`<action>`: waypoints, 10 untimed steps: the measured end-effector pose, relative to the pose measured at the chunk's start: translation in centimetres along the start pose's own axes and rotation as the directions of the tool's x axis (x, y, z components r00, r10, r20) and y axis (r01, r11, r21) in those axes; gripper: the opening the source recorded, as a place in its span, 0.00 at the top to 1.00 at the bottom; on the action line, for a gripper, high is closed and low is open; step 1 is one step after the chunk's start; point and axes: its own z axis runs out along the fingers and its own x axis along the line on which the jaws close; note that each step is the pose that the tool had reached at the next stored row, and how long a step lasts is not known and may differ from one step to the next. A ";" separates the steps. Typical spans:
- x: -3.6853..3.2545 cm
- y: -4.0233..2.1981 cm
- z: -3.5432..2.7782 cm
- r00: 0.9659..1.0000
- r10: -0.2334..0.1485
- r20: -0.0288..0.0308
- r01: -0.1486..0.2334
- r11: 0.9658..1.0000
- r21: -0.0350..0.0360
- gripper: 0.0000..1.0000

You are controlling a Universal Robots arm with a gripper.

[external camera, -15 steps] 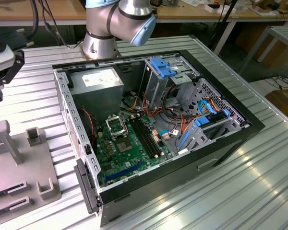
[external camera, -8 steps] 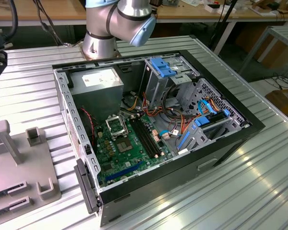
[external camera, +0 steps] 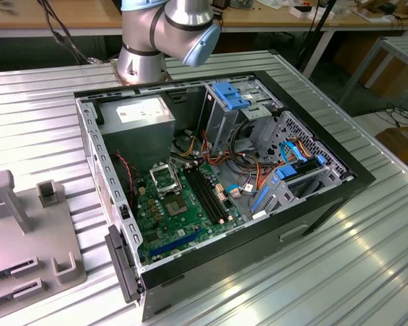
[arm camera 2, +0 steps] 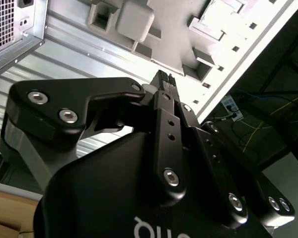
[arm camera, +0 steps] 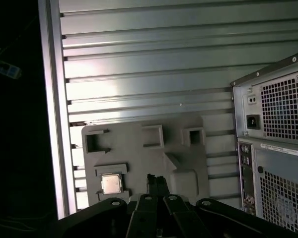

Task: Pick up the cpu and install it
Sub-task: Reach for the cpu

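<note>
We see the cpu (arm camera: 111, 184) in the first wrist view. It lies flat, silver top up, in a square seat on the grey plate (arm camera: 139, 144), and nothing holds it. The gripper (arm camera: 156, 181) hangs over the same plate, near the cpu but apart from it. We cannot make out any contact with the plate. Its fingers (arm camera 2: 164, 87) are pressed together with nothing between them, and both wrist views agree on that.

The plate carries other raised blocks and cut-outs. It lies on the ribbed metal table (arm camera: 139, 54). Just beside the plate is the case (arm camera: 275, 134), and we see its rear panel with vent grilles and a power inlet.

In the exterior view the case lies open on the table, with the plate at the exterior view's left of it. Inside is the green motherboard (external camera: 190, 210), and on it the square black socket (external camera: 164, 178) with a metal frame. The long memory slots (external camera: 208, 195) run just beside the socket, toward the exterior view's right. The grey power supply (external camera: 136, 121) sits in the far corner behind the socket. The arm (external camera: 166, 30) has its base on the table behind the case.
</note>
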 end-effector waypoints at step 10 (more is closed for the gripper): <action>4.27 -0.45 -0.06 1.000 0.000 0.000 0.000 1.000 0.000 0.89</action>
